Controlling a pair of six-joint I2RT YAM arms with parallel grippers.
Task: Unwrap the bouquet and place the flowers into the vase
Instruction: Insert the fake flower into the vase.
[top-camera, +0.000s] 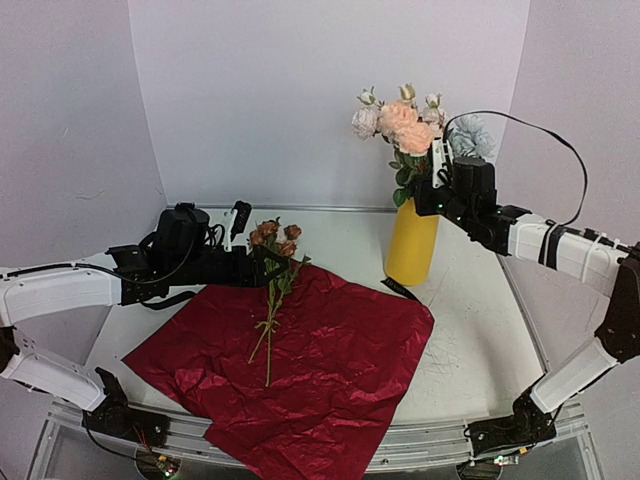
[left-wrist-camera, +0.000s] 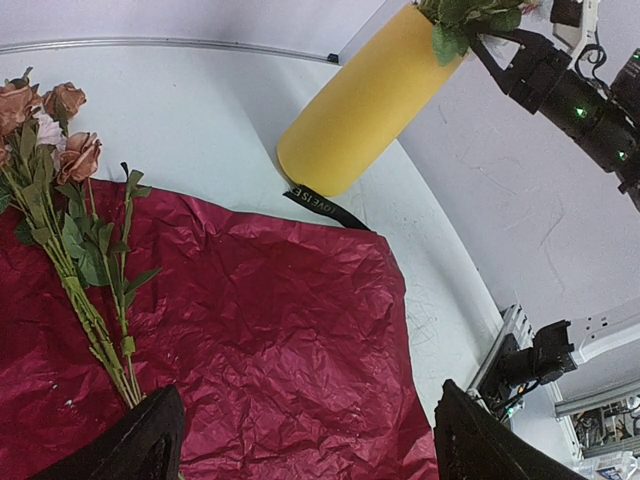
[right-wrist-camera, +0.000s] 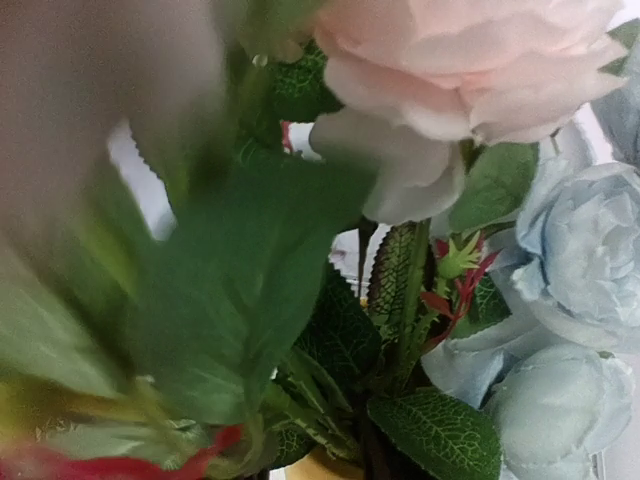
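The bouquet is undone: its dark red wrapping sheet (top-camera: 310, 370) (left-wrist-camera: 260, 330) lies spread flat on the table. A stem of rusty brown flowers (top-camera: 272, 240) (left-wrist-camera: 60, 135) lies on the sheet's middle. My left gripper (top-camera: 278, 266) (left-wrist-camera: 310, 445) hovers open just beside those blooms, with only red paper between its fingers. The yellow vase (top-camera: 412, 245) (left-wrist-camera: 365, 105) stands upright and holds pink, white and pale blue flowers (top-camera: 405, 125) (right-wrist-camera: 480, 60). My right gripper (top-camera: 432, 180) sits at their stems above the vase mouth. Leaves hide its fingers in the right wrist view.
A black ribbon (top-camera: 400, 290) (left-wrist-camera: 325, 207) lies at the vase's foot, by the sheet's far corner. A metal rail (top-camera: 430, 440) runs along the table's near edge, and white walls close in at the back and sides. The right arm's base (left-wrist-camera: 530, 360) stands at the near right.
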